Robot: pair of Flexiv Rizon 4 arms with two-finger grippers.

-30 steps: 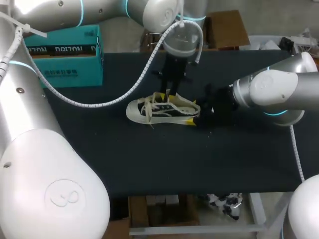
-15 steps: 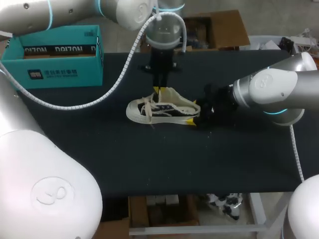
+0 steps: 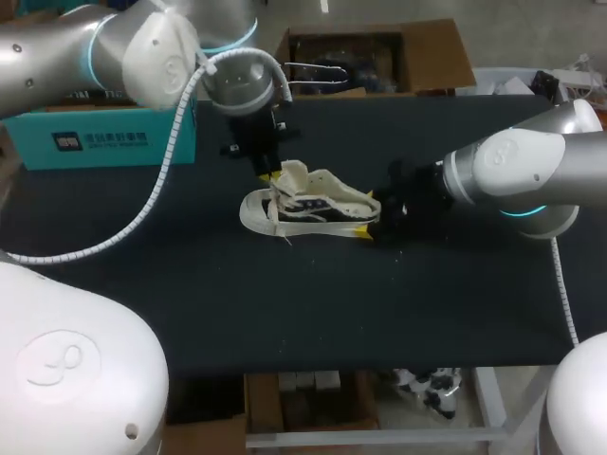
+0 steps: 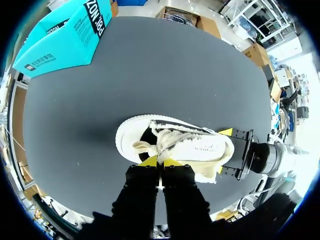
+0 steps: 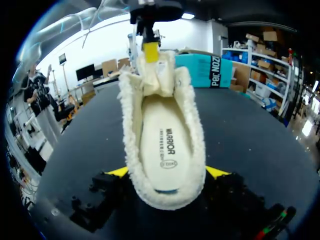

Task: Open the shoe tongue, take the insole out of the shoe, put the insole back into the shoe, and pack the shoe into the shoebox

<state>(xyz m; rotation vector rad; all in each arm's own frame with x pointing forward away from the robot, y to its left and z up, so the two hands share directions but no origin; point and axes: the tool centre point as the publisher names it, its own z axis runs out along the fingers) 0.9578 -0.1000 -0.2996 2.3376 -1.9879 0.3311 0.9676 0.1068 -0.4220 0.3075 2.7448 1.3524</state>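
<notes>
overhead, the shoe (image 3: 313,207) sits on the dark table (image 3: 285,313) between the two arms. the left gripper (image 3: 275,175) has pinched the tongue (image 3: 296,173) and holds it raised. the right gripper (image 3: 374,218) clasps the heel, one yellow tip on each side. the teal shoebox (image 3: 104,137) stands well apart, beyond the left jaws.

from the left wrist, the jaws are almost fully closed on the tongue's edge. the shoe lies just ahead of them, and the right fingers flank its heel.

from the right wrist, the jaws stand wide, with the heel touching both fingers. the insole (image 5: 162,140) lies flat inside the shoe, ahead of them. the tongue is lifted at the far end.
</notes>
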